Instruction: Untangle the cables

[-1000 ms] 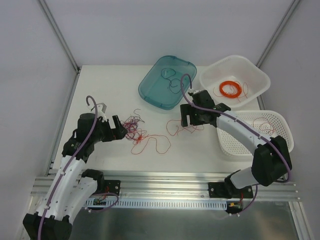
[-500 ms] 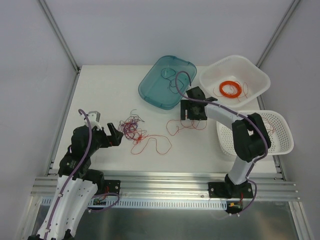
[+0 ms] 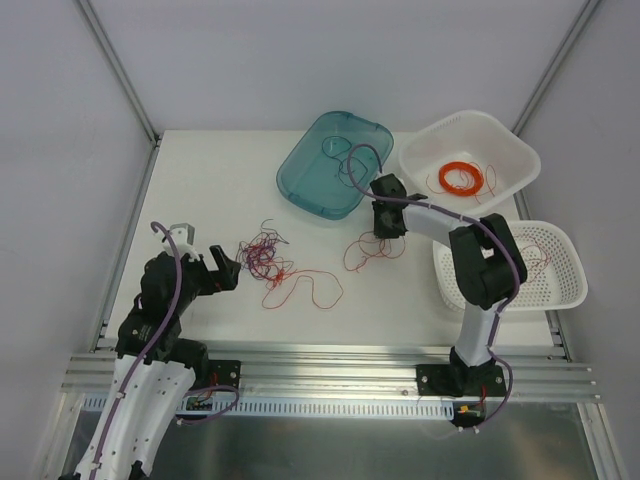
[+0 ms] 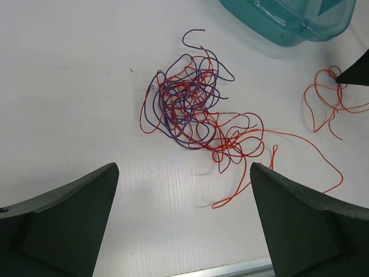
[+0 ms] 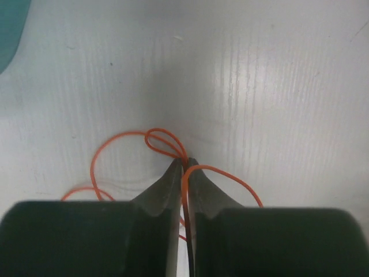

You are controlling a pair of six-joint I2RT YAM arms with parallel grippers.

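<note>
Right pincer (image 5: 184,164) has dropped and pinched shut on the loose orange strand (image 5: 118,141). Left pincer (image 4: 183,170) hangs wide, just short of the cables (image 4: 184,104), left of table (image 3: 220,180) centre. Cables tangled; probably most of the sorting remains.

The cables (image 4: 187,104) lie flat as a loose wad of thin, curly red and purple wires, with red curls trailing rightward. One orange strand (image 3: 372,250) loops apart, further right.
</note>
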